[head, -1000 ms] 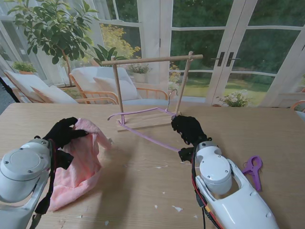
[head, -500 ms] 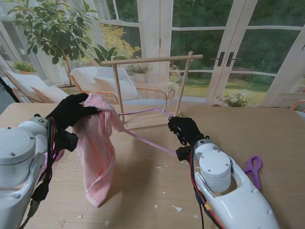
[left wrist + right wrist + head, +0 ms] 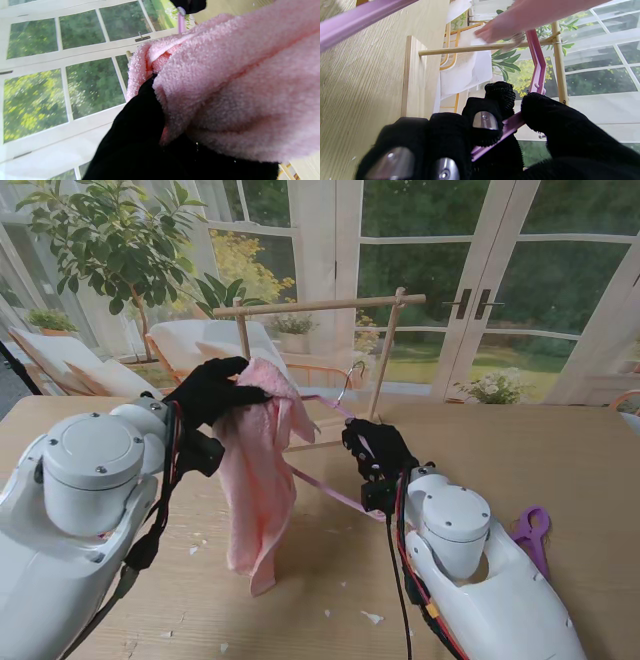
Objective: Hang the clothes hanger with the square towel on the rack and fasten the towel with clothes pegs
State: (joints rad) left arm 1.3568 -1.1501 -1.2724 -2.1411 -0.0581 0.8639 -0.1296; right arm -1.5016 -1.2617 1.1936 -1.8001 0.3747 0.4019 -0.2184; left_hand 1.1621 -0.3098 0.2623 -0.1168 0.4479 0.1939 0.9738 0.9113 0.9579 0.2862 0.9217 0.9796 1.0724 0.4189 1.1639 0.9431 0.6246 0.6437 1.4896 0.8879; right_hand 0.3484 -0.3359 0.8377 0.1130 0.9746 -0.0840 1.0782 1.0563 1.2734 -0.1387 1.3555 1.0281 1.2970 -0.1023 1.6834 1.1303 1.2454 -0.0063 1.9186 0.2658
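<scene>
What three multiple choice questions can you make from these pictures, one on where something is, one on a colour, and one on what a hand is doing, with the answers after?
1. Where does the purple peg lie?
A. On the table to the right of the right arm
B. Clipped on the rack's top bar
C. Under the towel

2. What colour is the towel?
A. White
B. Pink
C. Blue

3. What is the right hand doing?
A. Resting open on the table
B. Holding the peg
C. Gripping the purple hanger

Answers:
1 A: the stand view shows the peg flat on the table beside the right forearm.
2 B: the cloth hanging from the left hand is pink in the stand and left wrist views.
3 C: the right wrist view shows black fingers closed round the hanger's purple bar.
</scene>
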